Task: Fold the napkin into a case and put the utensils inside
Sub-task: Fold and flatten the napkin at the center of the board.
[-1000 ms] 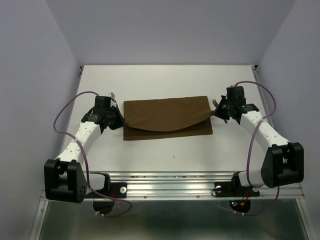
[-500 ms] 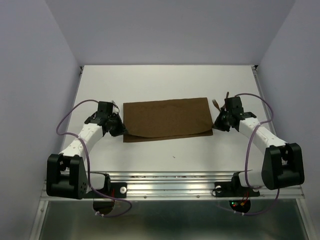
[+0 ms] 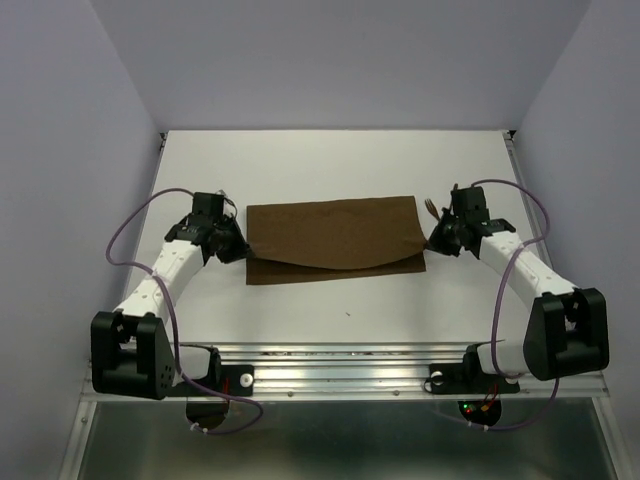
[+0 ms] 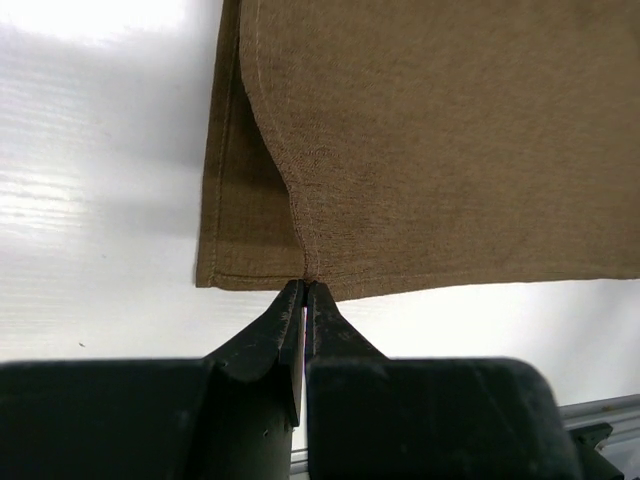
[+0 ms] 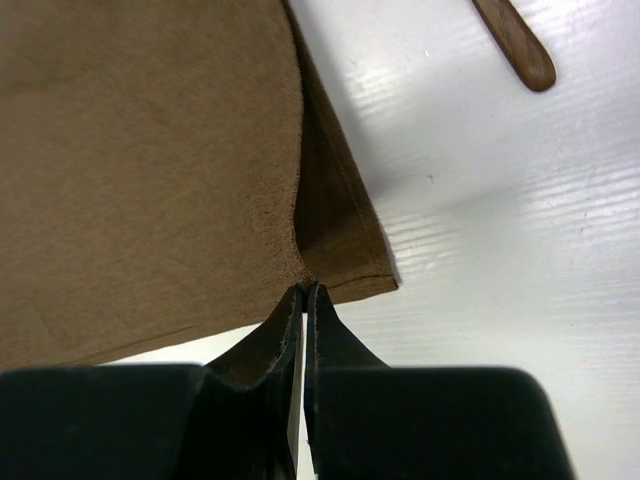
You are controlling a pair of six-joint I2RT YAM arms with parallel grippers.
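Left arm: runs forward from its base at the near left and angles inward. The left hand (image 3: 240,248) sits low at the near left corner of the napkin (image 3: 335,232).

Right arm: mirrors it, bent at the elbow, with the right hand (image 3: 433,240) low at the near right corner.

Left hand: fingers pressed together, pinching only the upper layer's hem. The lower layer's corner lies flat and free just beside the tips.

Right hand: the same narrow pinch on the upper layer's corner, with the lower layer's corner poking out beside it.

Napkin: dark brown, matte, fine woven grain, stitched hem along the edge. It lies doubled over as a wide rectangle mid-table. The upper layer's near edge hangs in a shallow curve between the two pinch points, leaving a strip of the lower layer showing at both near corners.

Utensils (image 3: 434,208): dark brown and slim, on the table just beyond the right hand and partly hidden by it. One rounded handle end shows in the right wrist view.

Table (image 3: 330,160): white, glossy, faintly ribbed.
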